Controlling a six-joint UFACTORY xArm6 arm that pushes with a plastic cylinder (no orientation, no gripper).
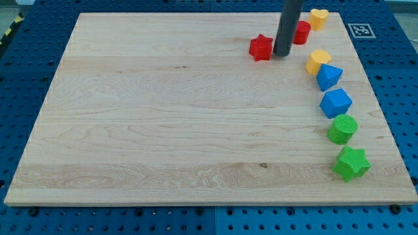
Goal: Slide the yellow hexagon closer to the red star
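Observation:
The red star (261,47) lies near the board's top, right of centre. The yellow hexagon (318,61) lies to its right and slightly lower, at the top of a column of blocks along the board's right side. My tip (282,54) rests on the board just right of the red star, between it and the yellow hexagon, much nearer the star. I cannot tell whether the tip touches the star. The rod partly hides a red block (302,32) behind it.
A yellow heart-like block (318,18) sits at the top right. Below the hexagon run a blue triangular block (329,76), a blue block (336,102), a green cylinder (342,128) and a green star (351,162). A marker tag (360,30) lies off the wooden board (163,117).

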